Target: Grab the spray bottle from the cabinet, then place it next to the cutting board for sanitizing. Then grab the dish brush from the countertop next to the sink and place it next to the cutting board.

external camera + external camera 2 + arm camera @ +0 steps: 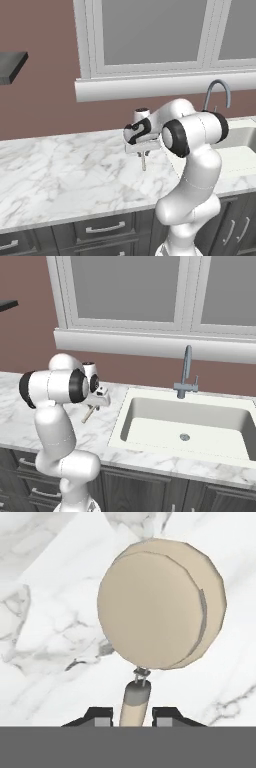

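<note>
White marble countertop (65,170) runs under my arm, left of the sink (185,428). From my hand view, the dish brush (160,604) has its handle between the gripper (132,714) fingertips; whether they clamp it, I cannot tell.
</note>
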